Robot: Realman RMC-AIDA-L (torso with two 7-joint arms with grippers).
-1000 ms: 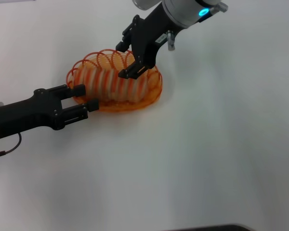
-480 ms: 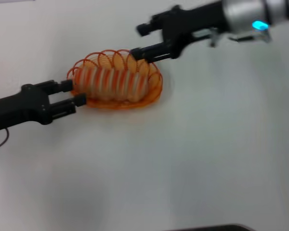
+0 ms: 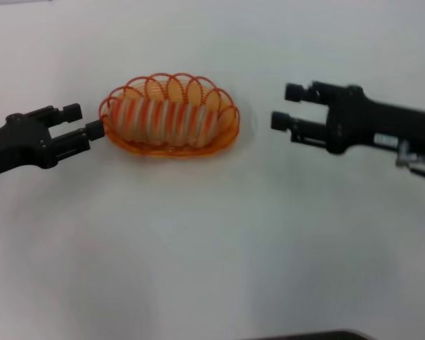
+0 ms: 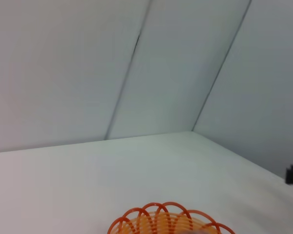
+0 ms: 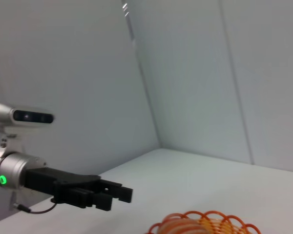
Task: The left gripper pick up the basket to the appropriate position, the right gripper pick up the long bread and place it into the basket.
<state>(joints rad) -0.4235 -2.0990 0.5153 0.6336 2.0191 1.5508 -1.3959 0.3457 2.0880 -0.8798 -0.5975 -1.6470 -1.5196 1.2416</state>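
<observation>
The orange wire basket [image 3: 171, 115] stands on the white table, left of the middle, with the long striped bread [image 3: 163, 120] lying inside it. My left gripper [image 3: 81, 120] is open and empty, just off the basket's left end and apart from it. My right gripper [image 3: 285, 106] is open and empty, well to the right of the basket. The basket's rim also shows in the left wrist view [image 4: 168, 222] and in the right wrist view [image 5: 205, 224]. The right wrist view shows the left gripper [image 5: 119, 195] beyond the basket.
The white table [image 3: 212, 248] stretches bare in front of the basket and between the arms. Pale wall panels [image 4: 136, 63] stand behind the table. A dark edge [image 3: 304, 335] shows at the bottom of the head view.
My right gripper has let go of the bread in the basket and swung away to the right. My left gripper has drawn back to the left, off the basket's end.
</observation>
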